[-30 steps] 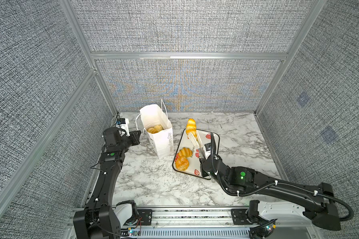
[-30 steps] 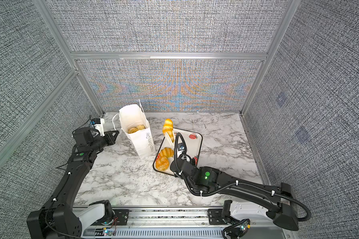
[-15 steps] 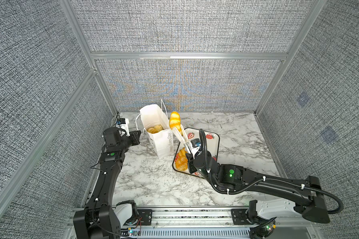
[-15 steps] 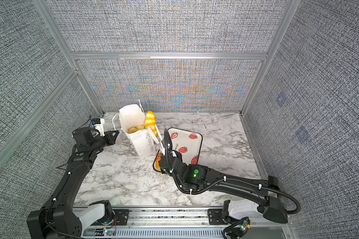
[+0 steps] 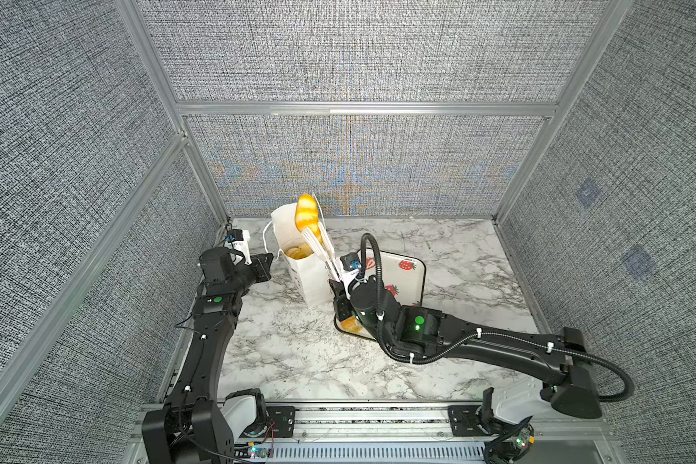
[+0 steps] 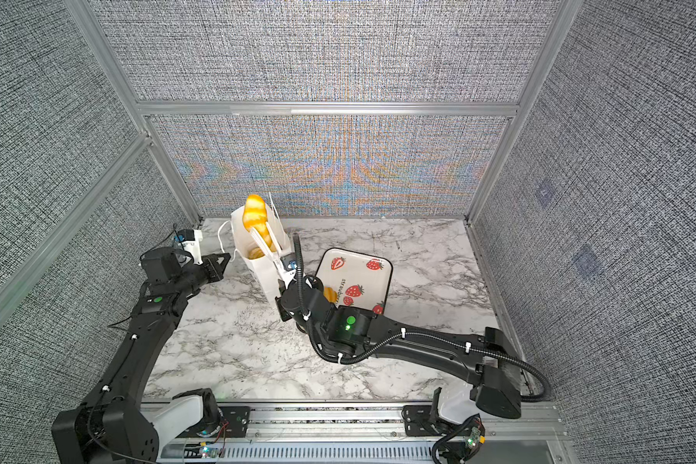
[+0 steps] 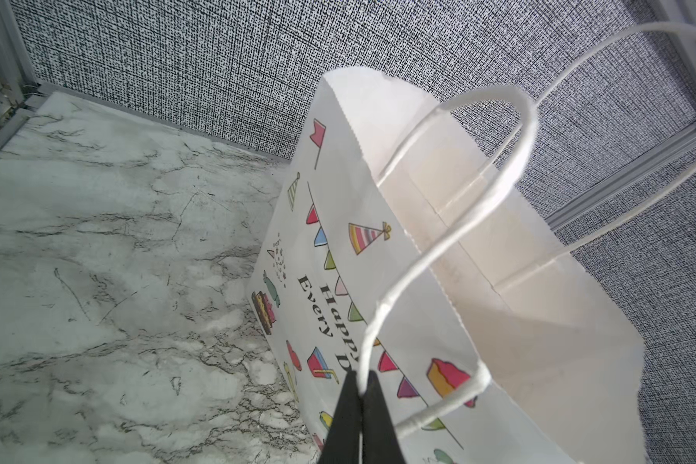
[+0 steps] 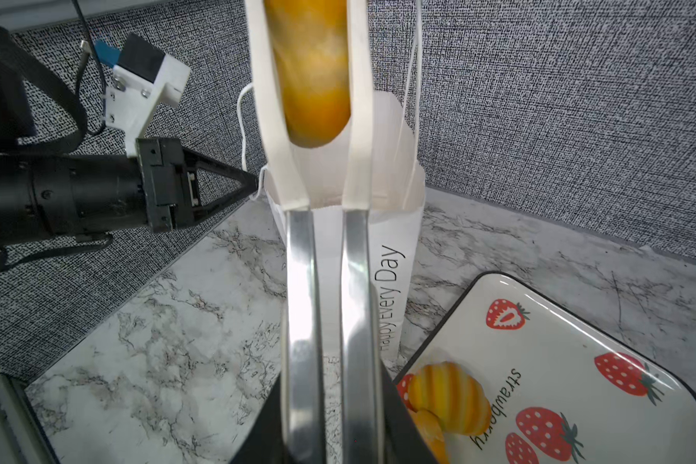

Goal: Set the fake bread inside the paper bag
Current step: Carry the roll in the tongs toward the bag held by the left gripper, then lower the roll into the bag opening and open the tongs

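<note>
left hand [image 7: 360, 387]: pinched closed, arm reaching forward | right hand [image 8: 308, 48]: clamped, raised

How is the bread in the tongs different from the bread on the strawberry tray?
The long loaf hangs over the paper bag, pinched by tongs; the croissant lies on the tray, untouched. The long loaf is longer, the croissant short and plump. Both are shiny golden-orange.

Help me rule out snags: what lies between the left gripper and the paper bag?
Only the cord handle, pinched by the left gripper, runs to the paper bag; see left wrist view.
</note>
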